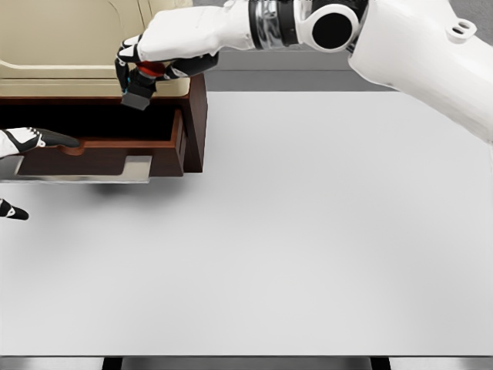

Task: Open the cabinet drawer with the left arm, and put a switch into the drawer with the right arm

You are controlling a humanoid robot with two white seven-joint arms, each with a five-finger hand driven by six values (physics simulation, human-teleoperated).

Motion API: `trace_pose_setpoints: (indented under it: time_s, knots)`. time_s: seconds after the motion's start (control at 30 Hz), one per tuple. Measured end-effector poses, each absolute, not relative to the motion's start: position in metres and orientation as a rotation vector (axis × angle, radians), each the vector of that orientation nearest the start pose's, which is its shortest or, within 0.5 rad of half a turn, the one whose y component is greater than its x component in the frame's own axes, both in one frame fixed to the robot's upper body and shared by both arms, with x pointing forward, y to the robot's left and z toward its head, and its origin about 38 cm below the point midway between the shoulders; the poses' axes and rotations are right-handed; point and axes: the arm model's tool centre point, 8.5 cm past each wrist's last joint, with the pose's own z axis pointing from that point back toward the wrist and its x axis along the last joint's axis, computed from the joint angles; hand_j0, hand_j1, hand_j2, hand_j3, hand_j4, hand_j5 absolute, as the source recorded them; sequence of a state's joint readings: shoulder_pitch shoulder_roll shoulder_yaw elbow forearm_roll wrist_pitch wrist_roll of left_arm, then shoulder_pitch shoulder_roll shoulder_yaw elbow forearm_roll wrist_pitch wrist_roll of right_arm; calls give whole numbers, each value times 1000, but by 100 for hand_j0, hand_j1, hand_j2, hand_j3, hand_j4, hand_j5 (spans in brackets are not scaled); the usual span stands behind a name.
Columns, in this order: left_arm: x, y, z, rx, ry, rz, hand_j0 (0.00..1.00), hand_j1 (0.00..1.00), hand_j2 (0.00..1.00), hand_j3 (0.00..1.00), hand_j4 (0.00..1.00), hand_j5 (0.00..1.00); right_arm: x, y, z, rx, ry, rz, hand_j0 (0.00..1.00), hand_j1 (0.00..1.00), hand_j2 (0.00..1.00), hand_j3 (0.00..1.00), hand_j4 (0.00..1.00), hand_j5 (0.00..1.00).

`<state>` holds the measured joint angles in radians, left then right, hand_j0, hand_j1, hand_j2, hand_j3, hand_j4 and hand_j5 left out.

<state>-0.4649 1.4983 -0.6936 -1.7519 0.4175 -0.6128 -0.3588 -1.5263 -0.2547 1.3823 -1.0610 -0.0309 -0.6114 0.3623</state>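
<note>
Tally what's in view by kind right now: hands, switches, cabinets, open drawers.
Hands: 2, the left hand at the drawer front and the right hand above the drawer.
Switches: 1, the switch held in the right hand.
Cabinets: 1, the cabinet.
Open drawers: 1, the drawer, pulled out.
Total: 5

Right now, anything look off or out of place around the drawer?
Nothing stands out. The drawer is pulled open, level with the cabinet. The right hand holds the switch above the opening, tilted but gripped. The left hand sits at the drawer's left end. No spills or damage on the table.
</note>
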Motion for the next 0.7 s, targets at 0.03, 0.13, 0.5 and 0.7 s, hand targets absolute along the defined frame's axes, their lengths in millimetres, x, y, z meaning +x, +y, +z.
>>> trace_pose_setpoints:
  time_s: [0.03, 0.13, 0.5, 0.7]
  knots:
    - [328, 403, 310, 99, -1511, -1668, 100, 100, 100, 100, 100, 100, 494, -9, 377, 103, 2022, -2591, 74, 74, 74, 74, 74, 74]
    - [328, 403, 310, 101, -1510, -1670, 100, 100, 100, 100, 100, 100, 494, -6, 377, 104, 2020, -2588, 77, 77, 77, 77, 77, 77]
    - [328, 402, 311, 99, -1511, -1673, 100, 100, 100, 100, 100, 100, 486, 14, 382, 56, 2099, -2495, 75, 75, 75, 75, 75, 75]
    - [329, 400, 314, 102, -1526, -1675, 100, 100, 100, 100, 100, 100, 467, -3, 392, 45, 2068, -2442, 76, 76, 76, 76, 76, 76]
